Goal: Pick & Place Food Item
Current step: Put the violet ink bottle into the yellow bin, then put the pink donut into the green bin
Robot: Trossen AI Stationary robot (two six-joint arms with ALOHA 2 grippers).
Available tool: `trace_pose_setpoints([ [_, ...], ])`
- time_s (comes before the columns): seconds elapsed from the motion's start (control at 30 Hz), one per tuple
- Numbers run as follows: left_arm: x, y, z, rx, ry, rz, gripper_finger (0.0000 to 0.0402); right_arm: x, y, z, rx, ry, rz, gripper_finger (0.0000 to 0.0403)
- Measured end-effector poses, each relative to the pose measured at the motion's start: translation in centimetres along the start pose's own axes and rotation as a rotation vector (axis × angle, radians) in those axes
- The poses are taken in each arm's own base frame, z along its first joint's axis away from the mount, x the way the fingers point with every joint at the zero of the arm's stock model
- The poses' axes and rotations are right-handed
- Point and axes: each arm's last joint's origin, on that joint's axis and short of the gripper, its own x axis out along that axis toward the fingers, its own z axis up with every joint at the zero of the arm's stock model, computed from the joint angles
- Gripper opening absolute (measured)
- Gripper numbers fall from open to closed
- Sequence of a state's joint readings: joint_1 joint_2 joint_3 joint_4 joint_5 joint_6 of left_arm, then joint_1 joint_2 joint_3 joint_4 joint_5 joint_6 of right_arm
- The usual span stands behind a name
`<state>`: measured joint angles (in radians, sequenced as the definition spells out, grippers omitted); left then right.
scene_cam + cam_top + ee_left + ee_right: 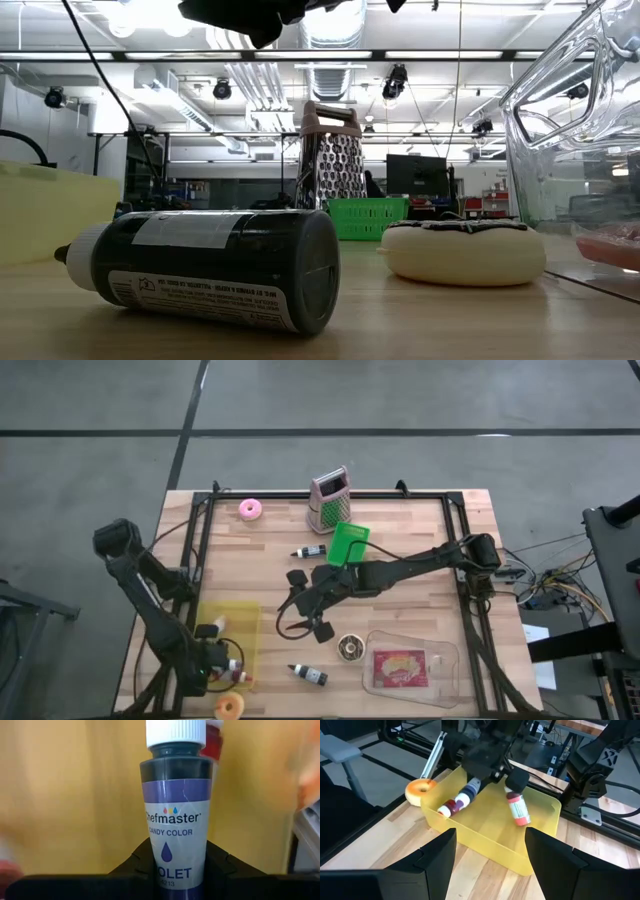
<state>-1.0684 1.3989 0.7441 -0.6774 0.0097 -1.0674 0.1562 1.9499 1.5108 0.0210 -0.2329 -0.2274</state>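
A violet candy-colour bottle [175,815] with a white cap is pinched between the left fingers [220,865], which clamp its lower body from both sides. In the right wrist view that bottle [467,792] hangs inside the yellow bin [485,837] at the near left of the bench [420,540], just beside a white-capped red bottle [447,807] lying on the bin floor and near a red-labelled bottle [517,807] lying farther along it. The left gripper [215,650] reaches into the bin's near end. An orange donut [229,707] sits on the bench just outside the bin, at the near edge.

The right gripper [310,610] hovers mid-bench, its fingers [430,860] spread with nothing between them, facing the bin.

Right of the bin lie a dark bottle [309,675], a chocolate-iced donut [349,648] and a clear tray [445,670] holding a red packet [398,667]. Farther back stand a green basket [348,543], a grater [328,500], a small bottle [308,551] and a pink donut [250,510].
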Motion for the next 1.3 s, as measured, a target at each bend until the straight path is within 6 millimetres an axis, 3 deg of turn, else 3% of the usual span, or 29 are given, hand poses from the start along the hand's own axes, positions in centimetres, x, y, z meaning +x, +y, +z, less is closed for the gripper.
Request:
trace_pose_setpoints([
  [0.27, 1.1, -0.5, 0.3, -0.007, 0.07, 0.017, 0.0093, 0.1, 0.5, 0.1, 0.005, 0.004, 0.011, 0.0231],
  [0.5, 0.1, 0.0, 0.1, -0.053, 0.019, 0.02, 0.0093, 0.1, 0.9, 0.2, 0.001, 0.009, 0.008, 0.0231],
  [0.7, 0.4, 0.5, -0.1, -0.06, 0.007, 0.037, 0.0189, -0.3, 1.1, 0.7, -0.003, 0.003, -0.001, 0.0231],
  [0.83, 0.7, 0.9, -0.3, -0.06, 0.013, 0.049, 0.0231, -0.3, 1.3, 0.7, -0.008, 0.004, 0.001, 0.0231],
  [1.3, -0.6, 1.0, -0.3, -0.055, -0.079, 0.05, 0.0242, -0.2, 2.0, -0.1, -0.032, 0.121, -0.089, 0.0231],
])
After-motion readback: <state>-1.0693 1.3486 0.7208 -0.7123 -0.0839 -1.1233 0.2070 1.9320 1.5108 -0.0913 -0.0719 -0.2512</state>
